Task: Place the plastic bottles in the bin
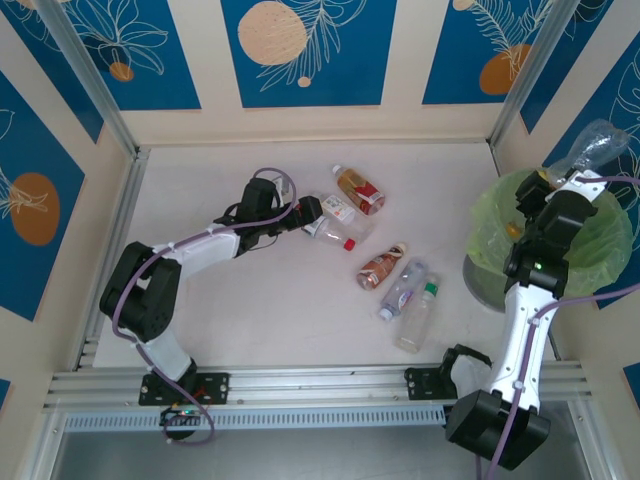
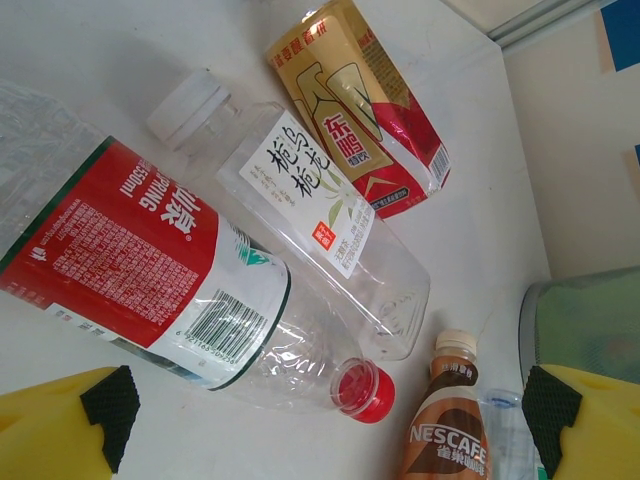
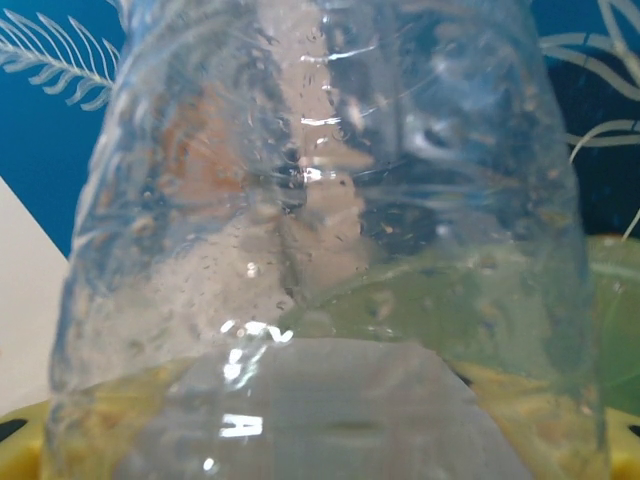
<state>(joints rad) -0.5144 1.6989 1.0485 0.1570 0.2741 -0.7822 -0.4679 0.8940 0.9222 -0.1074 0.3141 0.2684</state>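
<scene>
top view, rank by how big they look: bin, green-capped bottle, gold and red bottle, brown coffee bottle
1. bin, by far the largest
2. green-capped bottle, slightly the longest bottle
3. gold and red bottle and brown coffee bottle: too alike to rank

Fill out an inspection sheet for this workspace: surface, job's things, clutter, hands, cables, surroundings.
Surface: pale table, no spills seen.
Job's things: six lie on the table: red-label bottle, white-label bottle, gold-label bottle, Nescafe bottle, blue-cap bottle, green-cap bottle; bin at the right, lined green.
Clutter: nothing seen.
Hands: left hand open by the red-label bottle; right hand shut on a clear bottle above the bin.
Cables: purple cable along each arm.
Surroundings: blue-and-cream leaf-print walls, metal frame rails.
</scene>
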